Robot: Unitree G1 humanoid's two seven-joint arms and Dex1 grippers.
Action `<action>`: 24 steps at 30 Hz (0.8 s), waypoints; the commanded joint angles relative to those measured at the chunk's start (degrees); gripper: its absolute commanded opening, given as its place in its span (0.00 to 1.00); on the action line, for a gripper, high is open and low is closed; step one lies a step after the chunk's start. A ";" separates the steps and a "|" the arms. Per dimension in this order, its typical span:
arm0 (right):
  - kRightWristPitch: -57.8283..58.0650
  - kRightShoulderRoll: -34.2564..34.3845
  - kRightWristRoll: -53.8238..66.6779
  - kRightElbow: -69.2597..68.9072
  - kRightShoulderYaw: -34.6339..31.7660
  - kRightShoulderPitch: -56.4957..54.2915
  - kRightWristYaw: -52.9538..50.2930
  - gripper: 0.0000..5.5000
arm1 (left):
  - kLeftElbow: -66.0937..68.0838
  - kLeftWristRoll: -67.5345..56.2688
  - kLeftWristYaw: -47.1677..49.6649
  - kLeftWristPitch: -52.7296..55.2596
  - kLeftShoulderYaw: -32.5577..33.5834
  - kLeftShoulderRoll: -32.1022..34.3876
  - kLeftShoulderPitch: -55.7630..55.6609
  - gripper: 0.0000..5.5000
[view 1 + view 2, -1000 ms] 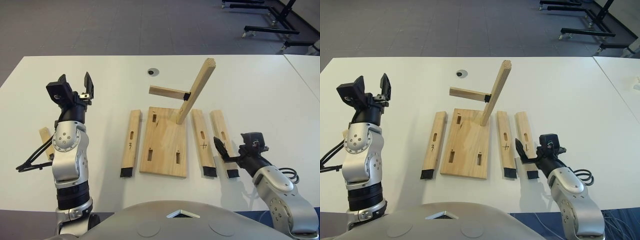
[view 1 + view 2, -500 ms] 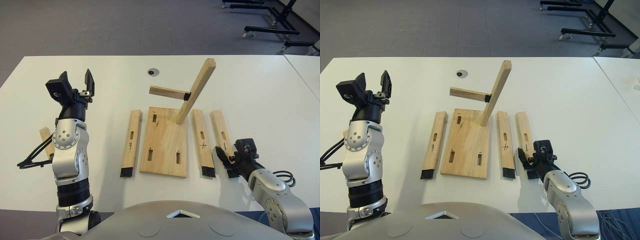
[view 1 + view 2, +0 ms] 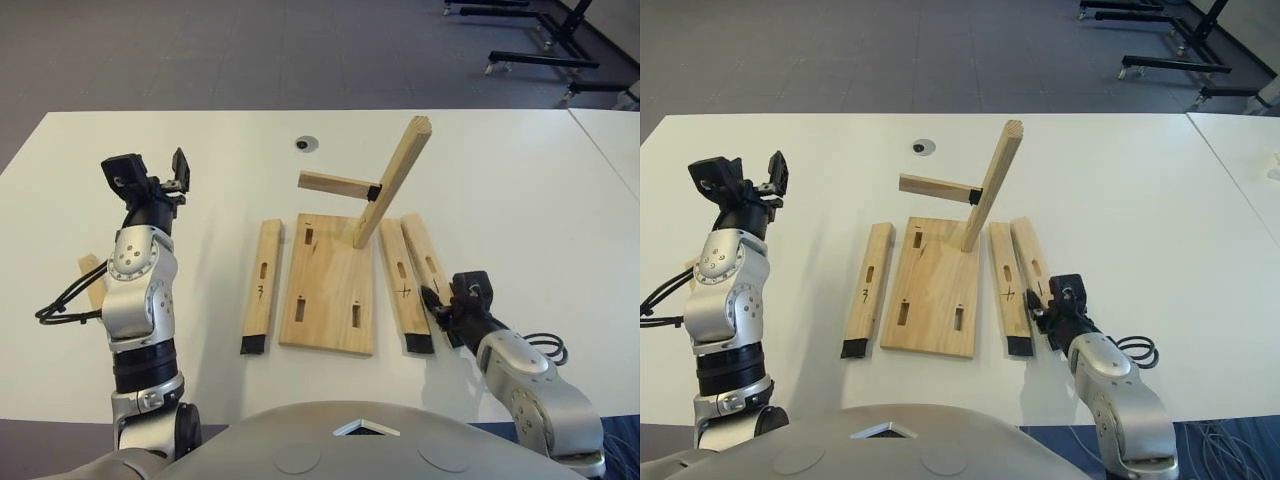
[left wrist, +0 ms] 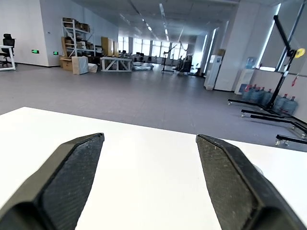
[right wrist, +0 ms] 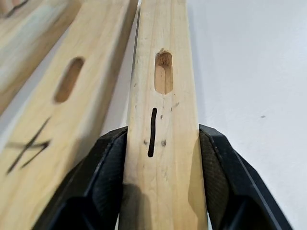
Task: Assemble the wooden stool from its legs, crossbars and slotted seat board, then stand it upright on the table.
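1. A pale, slotted, stroke-marked leg (image 5: 163, 96) is being clamped by the right gripper (image 5: 162, 143).
2. It is being rested on the table (image 3: 520, 200) just beside the cross-marked leg (image 3: 400, 280).
3. The left gripper (image 4: 149, 143) is being held agape.

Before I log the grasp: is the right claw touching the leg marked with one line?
Touching. The right wrist view shows the right claw pressed against both sides of the leg, no gap.

Bright, even light from ceiling strips (image 4: 149, 28) overhead and far windows (image 4: 140, 46). The white table (image 3: 520, 180) reads bright, without hard glare. The seat board (image 3: 327, 290) throws only a faint, soft-edged shadow. Shade is deepest in the gap beside the marked leg (image 5: 160, 120). The grey floor (image 4: 120, 91) carries a dull sheen.
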 commanded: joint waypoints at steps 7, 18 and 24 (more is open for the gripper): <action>-30.98 -1.65 11.73 25.06 -18.31 -36.37 9.69 0.37 | 1.41 -16.39 -11.24 -6.39 4.67 0.73 -9.96 0.64; -12.14 -10.93 56.25 5.01 -9.62 -39.28 41.69 0.37 | -7.61 -63.07 -39.47 21.41 -4.32 6.91 -11.51 0.64; -13.30 -7.57 50.70 7.72 0.60 -38.52 46.00 0.37 | -9.63 -62.49 -43.31 24.87 -9.54 9.60 -10.84 0.64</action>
